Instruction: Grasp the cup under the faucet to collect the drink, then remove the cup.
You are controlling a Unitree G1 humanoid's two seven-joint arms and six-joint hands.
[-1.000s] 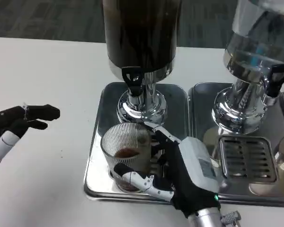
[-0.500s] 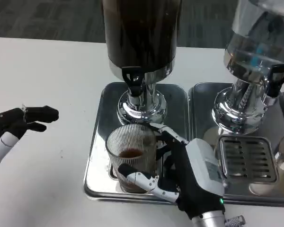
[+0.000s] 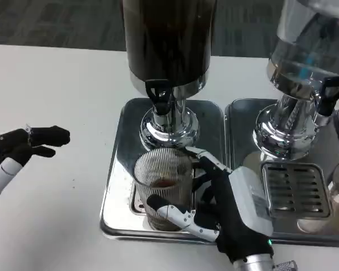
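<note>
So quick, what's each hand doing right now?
Left hand: holds nothing, fingers loosely extended over the table.
Right hand: gripping the ribbed glass cup on the tray below the dark dispenser's faucet.

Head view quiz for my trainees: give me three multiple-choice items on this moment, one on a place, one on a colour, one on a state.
1. Where does the ribbed glass cup stand?
A. on the bare table
B. on the left metal tray below the dark dispenser's tap
C. on the right grate

2. What colour is that tap's handle?
A. black
B. red
C. blue

3. What is the right robot hand doing?
A. resting flat
B. gripping the cup
C. pressing the tap

Answers: B, the cup sits on the left tray; A, the handle is black; B, fingers wrap the cup.
</note>
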